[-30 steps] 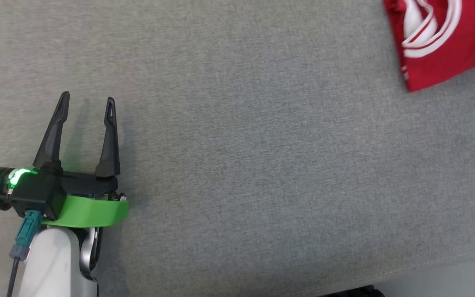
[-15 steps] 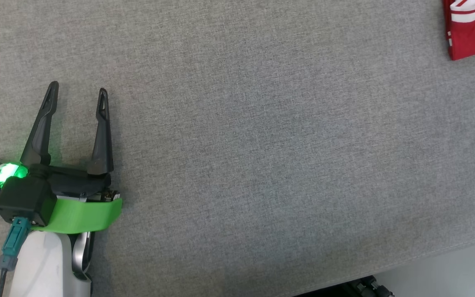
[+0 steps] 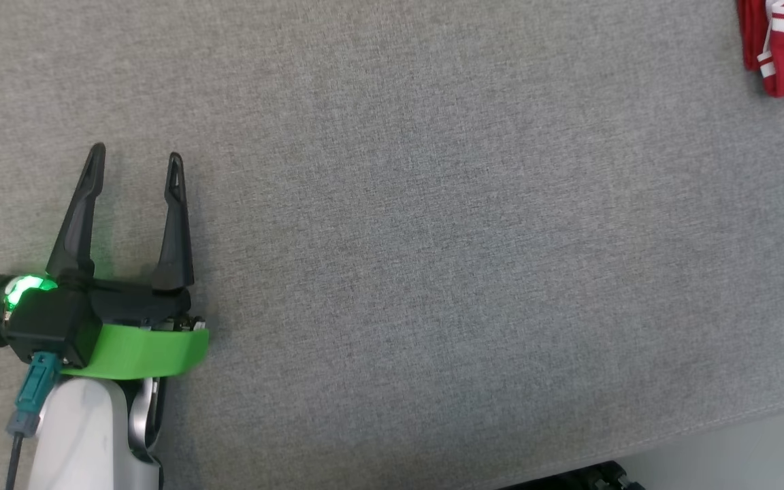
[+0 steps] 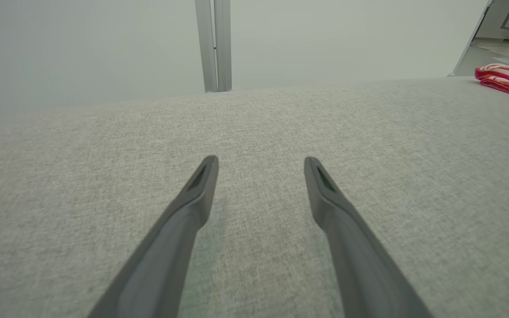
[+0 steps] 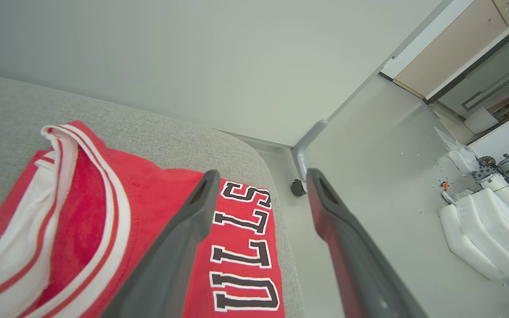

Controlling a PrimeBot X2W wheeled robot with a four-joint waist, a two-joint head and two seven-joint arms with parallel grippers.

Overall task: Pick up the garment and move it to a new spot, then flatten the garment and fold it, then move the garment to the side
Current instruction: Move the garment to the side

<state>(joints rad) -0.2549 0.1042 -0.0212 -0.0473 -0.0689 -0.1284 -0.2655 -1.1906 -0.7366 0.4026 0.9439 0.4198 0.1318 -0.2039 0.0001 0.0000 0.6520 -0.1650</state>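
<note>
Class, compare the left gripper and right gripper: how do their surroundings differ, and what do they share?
The left gripper hovers over bare grey surface; the right gripper hangs over the red garment. Ahead of the left lies more surface; ahead of the right, its corner and floor. Both are open and empty.

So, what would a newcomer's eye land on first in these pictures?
The red garment, with white trim and black lettering, stands out. It lies folded by a corner of the grey surface, and the right tool is open over its edge. Next is the bright green band behind the left tool, which hangs open over bare grey fabric at the lower left of the head view.
</note>
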